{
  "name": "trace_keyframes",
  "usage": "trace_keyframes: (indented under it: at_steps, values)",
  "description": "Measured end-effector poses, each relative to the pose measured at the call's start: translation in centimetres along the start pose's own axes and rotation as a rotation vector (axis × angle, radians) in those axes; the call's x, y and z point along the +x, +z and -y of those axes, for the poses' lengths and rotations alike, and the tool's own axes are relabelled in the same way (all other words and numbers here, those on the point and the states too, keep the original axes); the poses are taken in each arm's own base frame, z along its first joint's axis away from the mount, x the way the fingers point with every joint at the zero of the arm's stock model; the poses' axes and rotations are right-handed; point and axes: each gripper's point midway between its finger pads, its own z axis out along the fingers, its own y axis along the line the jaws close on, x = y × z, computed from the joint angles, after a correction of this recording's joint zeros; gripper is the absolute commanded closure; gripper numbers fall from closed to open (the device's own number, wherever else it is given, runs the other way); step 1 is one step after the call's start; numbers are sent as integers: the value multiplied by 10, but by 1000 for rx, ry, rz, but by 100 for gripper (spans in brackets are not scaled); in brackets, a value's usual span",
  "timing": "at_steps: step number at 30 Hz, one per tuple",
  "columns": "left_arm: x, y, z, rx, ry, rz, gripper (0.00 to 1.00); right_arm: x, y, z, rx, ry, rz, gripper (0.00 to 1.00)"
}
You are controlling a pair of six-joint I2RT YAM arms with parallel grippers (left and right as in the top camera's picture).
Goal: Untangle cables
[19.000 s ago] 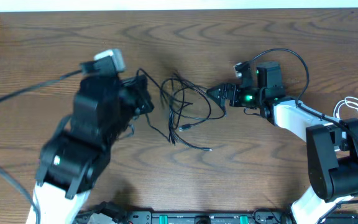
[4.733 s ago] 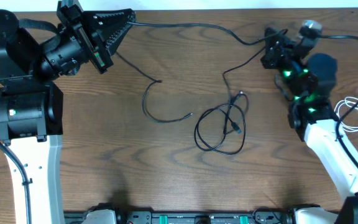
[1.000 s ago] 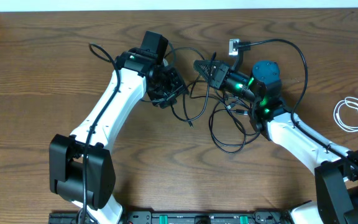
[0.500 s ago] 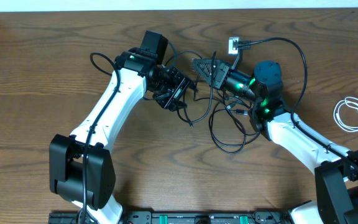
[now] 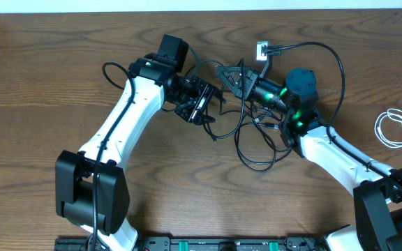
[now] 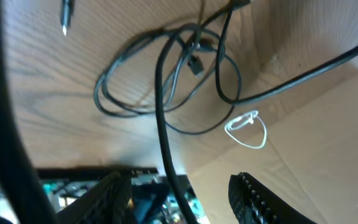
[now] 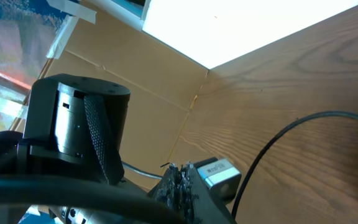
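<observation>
The tangle of black cables (image 5: 246, 125) lies mid-table between the two arms. My left gripper (image 5: 202, 103) hovers at its upper left edge, open. In the left wrist view one black strand (image 6: 160, 124) rises from the loops and passes loosely through the left gripper (image 6: 179, 179), touching neither finger. Just to the right, my right gripper (image 5: 222, 71) is shut, and a black strand crosses its fingers and looks pinched there. The right wrist view shows the right gripper (image 7: 182, 169) with its toothed fingers meshed. The white cable (image 5: 399, 120) is coiled alone at the far right, and the white cable (image 6: 250, 119) also appears beyond the tangle.
A small silver-white camera (image 5: 263, 49) on a thicker black wire is mounted on the right gripper. That wire arcs over the right arm (image 5: 326, 143). The left arm (image 5: 117, 132) slants in from the bottom left. A cardboard wall (image 7: 142, 81) borders the table.
My left gripper has shifted right and down toward the right gripper and opened wider, with the strand now loose between its fingers. The right gripper nudged slightly up-left and closed.
</observation>
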Motion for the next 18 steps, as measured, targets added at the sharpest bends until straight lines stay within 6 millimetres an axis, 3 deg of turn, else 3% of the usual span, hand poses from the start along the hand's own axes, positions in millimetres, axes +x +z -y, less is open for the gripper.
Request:
trace_keyframes:
  at_steps: [7, 18]
  values:
    - [8, 3, 1, -3, -88, -27, 45, -1, 0, -1, -5, 11, 3, 99]
    - [4, 5, 4, 4, -190, 4, 45, -4, 0, -8, -29, 36, 16, 99]
